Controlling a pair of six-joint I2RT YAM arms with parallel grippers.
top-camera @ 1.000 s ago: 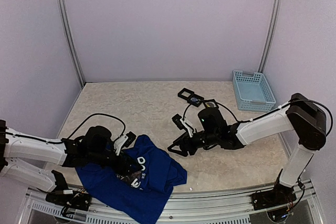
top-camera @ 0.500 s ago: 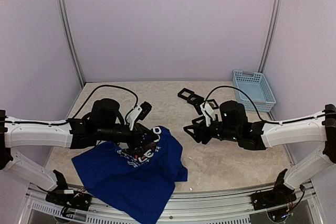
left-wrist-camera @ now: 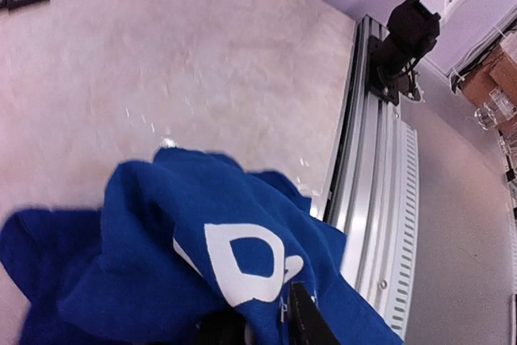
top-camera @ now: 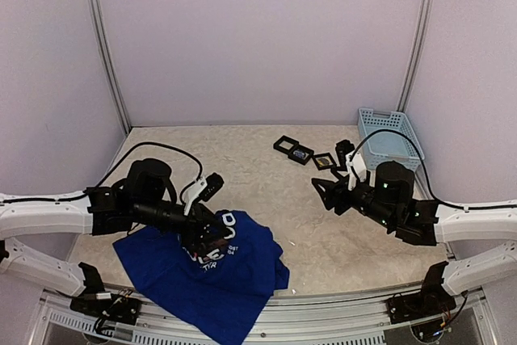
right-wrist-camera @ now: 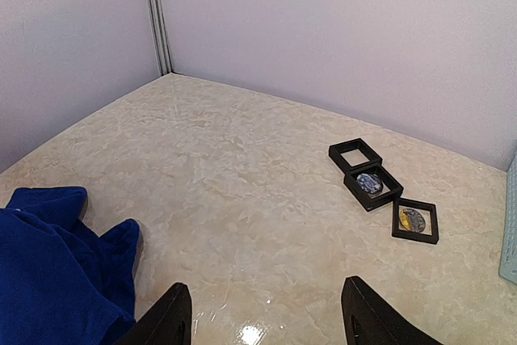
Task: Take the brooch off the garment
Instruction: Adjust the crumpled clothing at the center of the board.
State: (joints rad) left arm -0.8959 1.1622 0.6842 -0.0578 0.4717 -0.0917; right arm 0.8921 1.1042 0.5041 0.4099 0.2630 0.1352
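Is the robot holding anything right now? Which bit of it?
The left gripper pinches the shirt at a bunched fold by its white letters. The right gripper is open and holds nothing.

Crumpled blue garment [top-camera: 242, 271] (white lettering up)

Bare table [top-camera: 234, 159] ahead of me, clear to cross through the middle. The shirt [top-camera: 242, 274] lies heaped at my near left. Three frames [top-camera: 301, 153] in a row and a basket [top-camera: 393, 161] block the far right.
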